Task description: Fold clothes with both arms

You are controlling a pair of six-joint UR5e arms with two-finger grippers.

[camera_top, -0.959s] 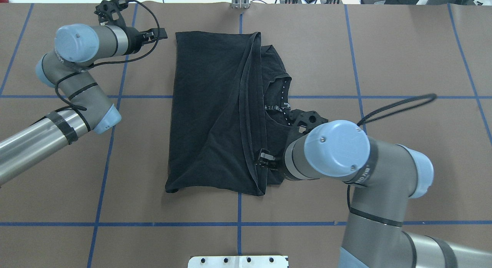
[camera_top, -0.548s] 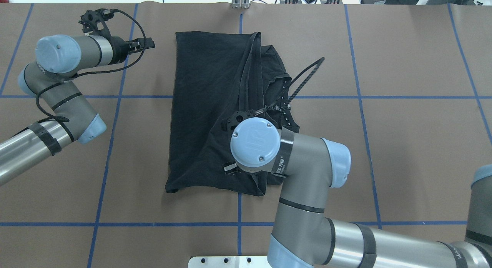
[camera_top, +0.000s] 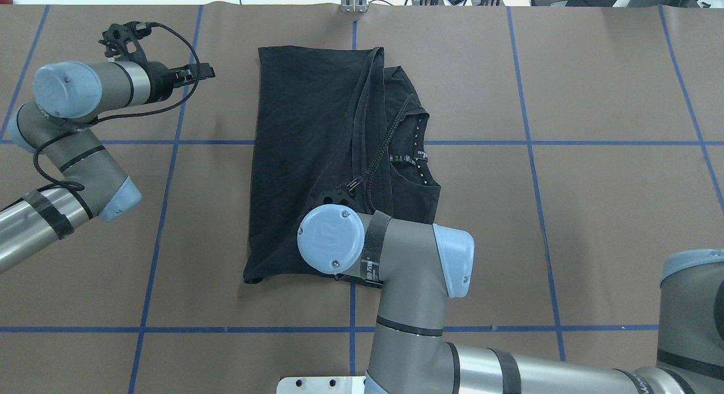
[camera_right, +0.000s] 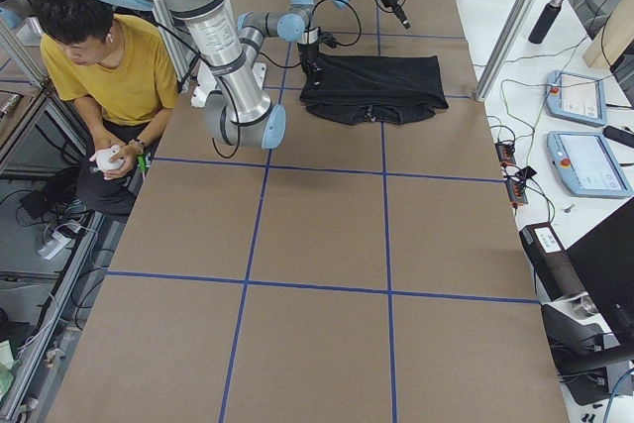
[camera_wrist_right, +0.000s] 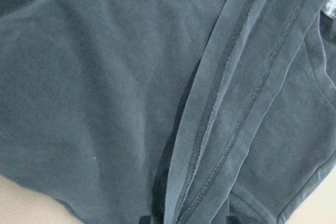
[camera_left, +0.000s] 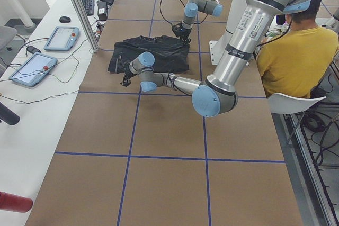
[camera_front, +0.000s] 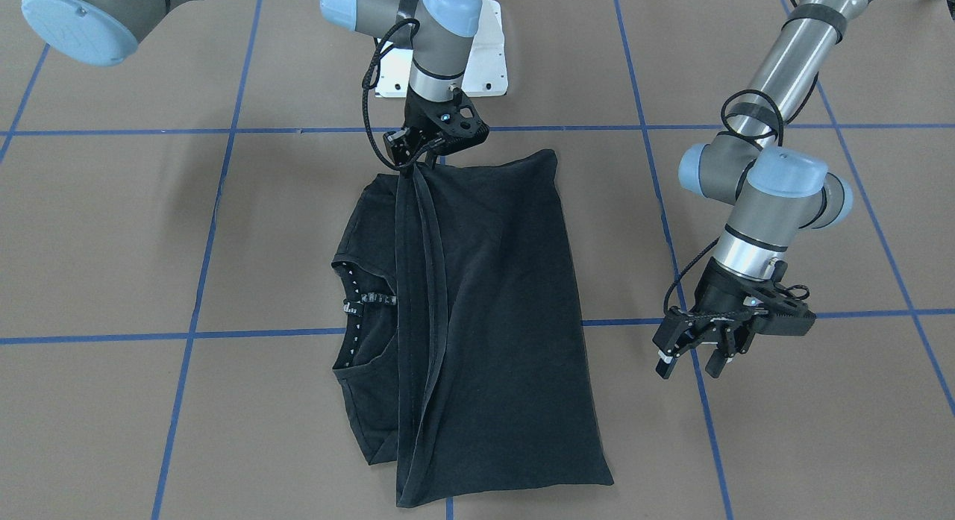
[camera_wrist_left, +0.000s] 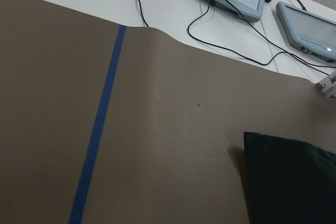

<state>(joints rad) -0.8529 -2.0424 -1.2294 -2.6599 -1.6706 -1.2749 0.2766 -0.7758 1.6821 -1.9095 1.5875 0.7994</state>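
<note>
We see the black T-shirt (camera_top: 305, 156) lying folded at the middle of the table (camera_top: 594, 224); our right gripper (camera_front: 415, 164) is closing on its hem at the base-side edge, while our left gripper (camera_front: 688, 365) hangs beside it, fingers spread

The brown table (camera_top: 594, 224), gridded with blue tape (camera_top: 565, 142), carries a folded black T-shirt (camera_top: 305, 128).

T-shirt (camera_front: 492, 304): black, folded lengthwise, centre of frame; I see the neck opening (camera_front: 358, 311) at centre left.
Right gripper (camera_front: 416, 158): top centre, closing on the doubled hem band at the shirt's upper edge.
Left gripper (camera_front: 689, 363): right side, fingers apart, over bare table (camera_front: 112, 244), well apart from the shirt.
Table marks: blue tape grid (camera_front: 213, 229).
</note>
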